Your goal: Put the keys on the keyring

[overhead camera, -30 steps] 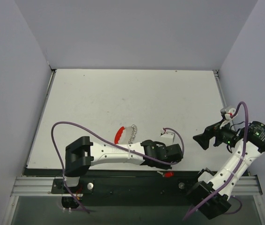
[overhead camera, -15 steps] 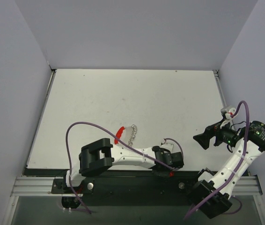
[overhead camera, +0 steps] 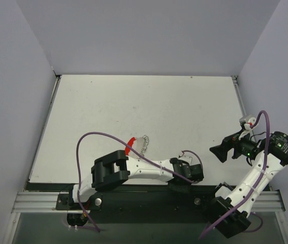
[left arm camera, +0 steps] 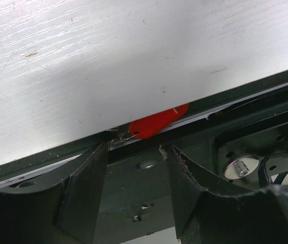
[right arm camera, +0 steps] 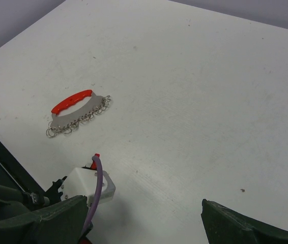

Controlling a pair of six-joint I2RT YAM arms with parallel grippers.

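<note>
The keys (overhead camera: pixel 144 144) are the small red piece at the table's front edge. The keyring is a row of small silver rings lying on the white table near its front, joined to a curved red band on their left. It also shows in the right wrist view, rings (right arm camera: pixel 79 120) below the red band. My left gripper (overhead camera: pixel 183 184) is open and empty, reaching past the table's front edge over the black rail, well right of the keyring; its fingers (left arm camera: pixel 85 188) are spread. My right gripper (overhead camera: pixel 217 151) is open and empty at the right, above the table, its fingers (right arm camera: pixel 37 223) wide apart.
The keys, a small red piece (left arm camera: pixel 159 121), sit at the table's front edge (left arm camera: pixel 57 155), just ahead of my left fingers. The black mounting rail (overhead camera: pixel 149 198) runs below that edge. The left arm's white camera box (right arm camera: pixel 87 184) and purple cable lie between my right gripper and the keyring.
The left arm has folded toward the near edge and its gripper has swung down over the black rail. The keyring and right arm have not moved.
</note>
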